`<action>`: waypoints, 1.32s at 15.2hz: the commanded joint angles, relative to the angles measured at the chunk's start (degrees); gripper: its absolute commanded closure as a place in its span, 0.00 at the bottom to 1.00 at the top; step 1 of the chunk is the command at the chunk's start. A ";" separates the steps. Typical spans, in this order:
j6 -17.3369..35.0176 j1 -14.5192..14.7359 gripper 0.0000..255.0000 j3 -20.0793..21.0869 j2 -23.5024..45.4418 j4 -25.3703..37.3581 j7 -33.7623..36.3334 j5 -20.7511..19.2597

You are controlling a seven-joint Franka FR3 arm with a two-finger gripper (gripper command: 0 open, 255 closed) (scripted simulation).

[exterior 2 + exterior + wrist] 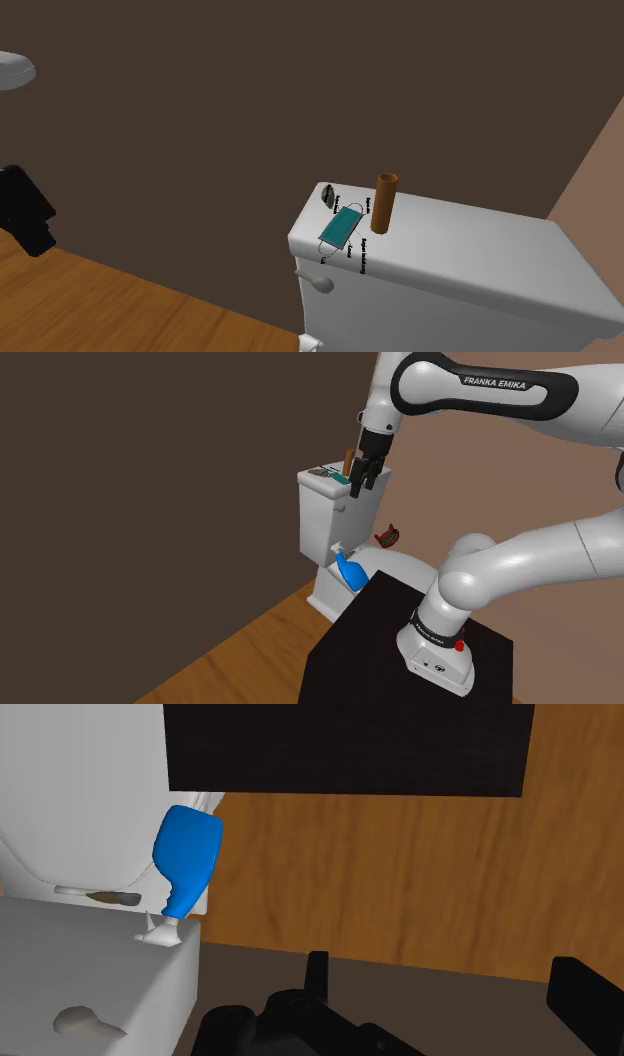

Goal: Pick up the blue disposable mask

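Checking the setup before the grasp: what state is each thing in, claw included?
teal mask: flat on the tank lid, unheld.
brown tube: upright on the lid, beside the mask.
blue bottle: lying tilted, lower than the lid.
claw: open, empty, apart from the mask.

Toilet tank lid (480,250): teal mask (340,228) flat, brown tube (384,203) upright, small dark item (327,196)

We find the flat teal mask (340,228) open from above; an upright brown cylinder (385,203) crowds its right in the second exterior view.
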 commanded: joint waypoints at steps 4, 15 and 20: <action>2.68 -0.72 0.00 -3.52 2.51 0.21 -5.78 -2.97; 12.99 -1.71 0.00 -15.72 17.46 7.44 -26.09 -9.65; 16.85 -1.30 0.00 -20.69 26.52 14.00 -35.48 -9.36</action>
